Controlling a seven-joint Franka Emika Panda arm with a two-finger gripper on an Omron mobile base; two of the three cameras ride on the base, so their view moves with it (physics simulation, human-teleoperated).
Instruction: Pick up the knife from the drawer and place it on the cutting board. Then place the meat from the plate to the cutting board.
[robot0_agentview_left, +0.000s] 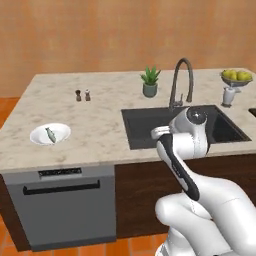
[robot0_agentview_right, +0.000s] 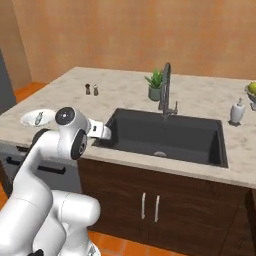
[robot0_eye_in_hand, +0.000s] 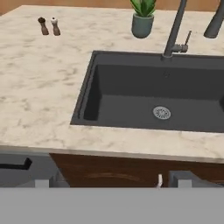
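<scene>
My gripper (robot0_eye_in_hand: 112, 180) gapes wide, empty, at the bench's (robot0_eye_in_hand: 39, 87) front edge; I risk bumping the sink (robot0_eye_in_hand: 148, 98) rim.

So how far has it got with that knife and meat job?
Nothing looks done yet. The meat lies on the white plate at the left of the counter, and no knife or cutting board is in sight. The gripper stands open and empty in front of the sink. Fetching the knife, then moving the meat, is all left.
</scene>
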